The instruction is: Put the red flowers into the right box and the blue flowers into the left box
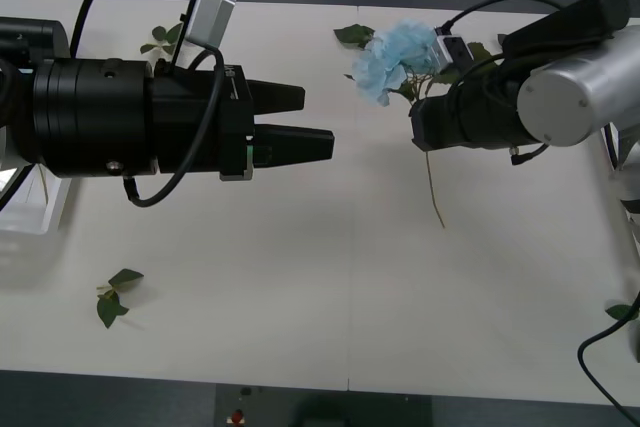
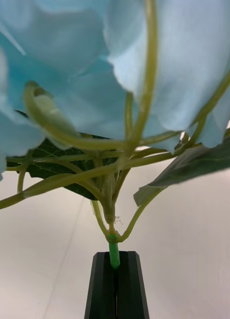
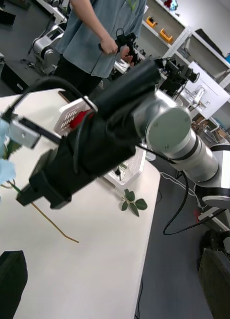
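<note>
Aloft, right gripper (image 2: 116, 279) pinches a blue flower (image 1: 398, 59) stem; left gripper (image 1: 318, 125) parted — right box (image 3: 129, 172) contents unclear.

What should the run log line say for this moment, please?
right gripper: shut on blue flower stem, lifted over table | left gripper: open, mid-air, empty | left box: at table's left edge

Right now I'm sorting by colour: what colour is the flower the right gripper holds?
Pale sky blue flower, clearest in the right wrist view.

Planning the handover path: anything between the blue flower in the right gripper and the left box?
Yes: the left gripper, fingers parted, hangs mid-table between the blue flower, clamped by the right gripper, and the left box.
</note>
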`<state>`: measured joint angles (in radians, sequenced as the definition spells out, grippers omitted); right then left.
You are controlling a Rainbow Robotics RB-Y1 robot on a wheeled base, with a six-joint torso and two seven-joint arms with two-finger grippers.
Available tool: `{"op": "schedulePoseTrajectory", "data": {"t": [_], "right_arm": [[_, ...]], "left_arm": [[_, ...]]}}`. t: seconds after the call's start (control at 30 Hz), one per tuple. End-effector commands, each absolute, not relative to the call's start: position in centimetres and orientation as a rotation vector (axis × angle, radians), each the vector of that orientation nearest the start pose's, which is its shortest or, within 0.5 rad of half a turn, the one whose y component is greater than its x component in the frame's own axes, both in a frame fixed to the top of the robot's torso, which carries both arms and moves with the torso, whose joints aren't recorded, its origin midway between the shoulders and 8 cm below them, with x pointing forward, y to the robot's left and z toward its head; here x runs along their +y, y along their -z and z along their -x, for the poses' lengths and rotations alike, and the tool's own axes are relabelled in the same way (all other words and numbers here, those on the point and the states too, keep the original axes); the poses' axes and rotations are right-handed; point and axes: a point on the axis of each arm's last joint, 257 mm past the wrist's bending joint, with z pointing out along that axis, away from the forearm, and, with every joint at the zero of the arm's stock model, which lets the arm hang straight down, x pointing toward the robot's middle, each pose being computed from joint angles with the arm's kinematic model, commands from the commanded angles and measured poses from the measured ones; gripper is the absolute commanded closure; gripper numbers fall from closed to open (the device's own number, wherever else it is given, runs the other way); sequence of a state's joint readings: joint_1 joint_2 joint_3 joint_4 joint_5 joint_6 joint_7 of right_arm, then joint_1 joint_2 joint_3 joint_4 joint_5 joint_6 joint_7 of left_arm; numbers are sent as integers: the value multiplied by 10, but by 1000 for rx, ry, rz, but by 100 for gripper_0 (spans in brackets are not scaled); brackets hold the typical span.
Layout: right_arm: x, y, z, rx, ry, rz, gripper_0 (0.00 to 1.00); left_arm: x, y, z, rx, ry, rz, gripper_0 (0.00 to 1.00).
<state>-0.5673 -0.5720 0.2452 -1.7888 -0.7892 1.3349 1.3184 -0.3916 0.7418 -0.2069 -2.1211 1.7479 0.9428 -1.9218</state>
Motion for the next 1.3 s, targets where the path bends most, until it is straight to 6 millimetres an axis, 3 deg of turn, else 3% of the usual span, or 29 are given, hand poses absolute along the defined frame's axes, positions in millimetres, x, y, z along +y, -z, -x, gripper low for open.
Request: {"op": "schedulePoseTrajectory", "data": {"t": [0.03, 0.23, 0.47, 0.67, 0.87, 1.1, 1.3], "right_arm": [[-104, 116, -525, 2179, -496, 604, 100], [-79, 59, -513, 1991, -736, 665, 100], [-50, -5, -478, 1781, -1076, 678, 100], [-33, -45, -449, 1648, -1298, 680, 100], [-27, -66, -428, 1578, -1428, 700, 100], [-26, -64, -426, 1589, -1440, 700, 100], [-26, -64, -426, 1589, -1440, 700, 100]], "left_arm": [[5, 8, -362, 1572, 1108, -1020, 0], [3, 6, -360, 1566, 1121, -1018, 0], [2, 8, -359, 1570, 1126, -1021, 0], [2, 7, -361, 1570, 1126, -1015, 0], [-2, 4, -376, 1568, 1143, -974, 0], [-9, 5, -393, 1585, 1139, -988, 0], [-31, 5, -402, 1593, 1184, -999, 0]]}}
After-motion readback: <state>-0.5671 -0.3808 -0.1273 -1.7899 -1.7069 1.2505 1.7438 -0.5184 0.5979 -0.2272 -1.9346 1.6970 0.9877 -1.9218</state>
